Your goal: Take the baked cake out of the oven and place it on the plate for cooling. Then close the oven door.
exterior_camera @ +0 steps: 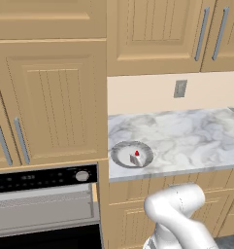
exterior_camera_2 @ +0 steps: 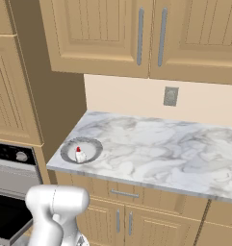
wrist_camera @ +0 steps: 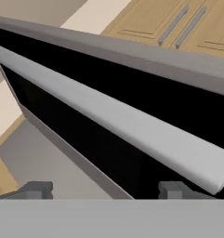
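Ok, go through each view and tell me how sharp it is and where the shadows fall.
Left base view: evenly lit, slightly soft, with faint shading around the plate holding the cake. Right base view: the cabinet side wall beside the counter lies in shade, and the edges are crisp enough. Hand view: the oven door glass reads flat black without glare, and its bar handle is close and a little blurred.

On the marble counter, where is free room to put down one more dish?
The counter is bare across its middle and right, from the plate to the wall with the outlet. Only the front left corner beside the oven is occupied: the plate there holds the cake.
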